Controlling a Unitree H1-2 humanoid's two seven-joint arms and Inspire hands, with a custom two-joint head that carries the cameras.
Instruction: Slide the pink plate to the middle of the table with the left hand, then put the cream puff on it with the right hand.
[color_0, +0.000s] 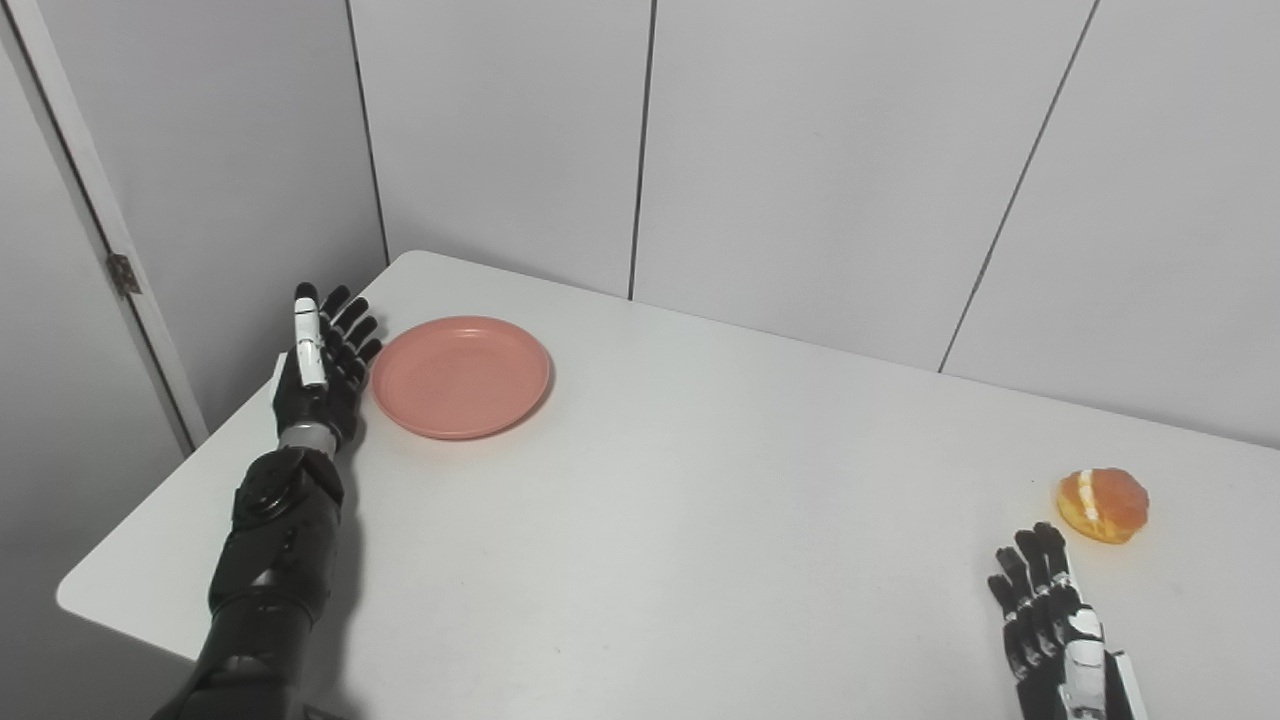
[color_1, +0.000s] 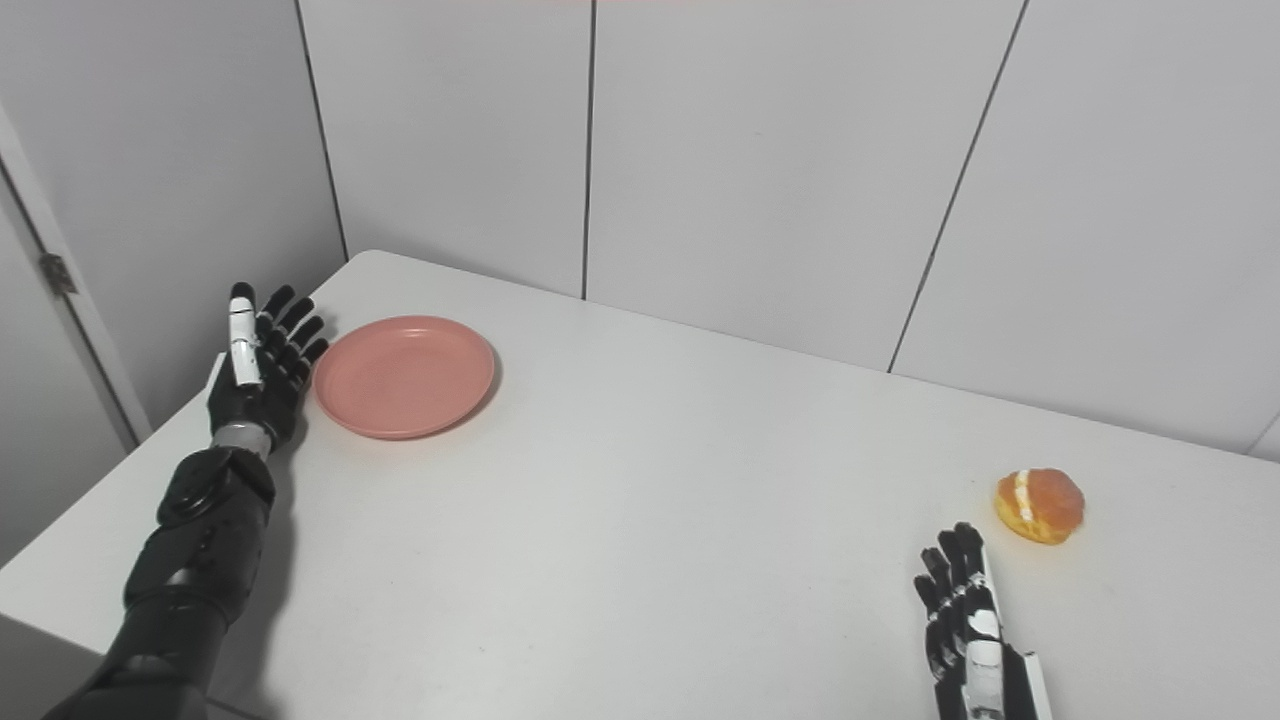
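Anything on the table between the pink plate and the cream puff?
Nothing: between the pink plate and the cream puff there is only bare white table. Both eye views show this.

Both arms are glossy black, each hand (color_0: 322, 370) white-striped (silver wrist ring).

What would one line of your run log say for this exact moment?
left hand: open, beside pink plate | right hand: open, near cream puff | plate: far-left of table, empty
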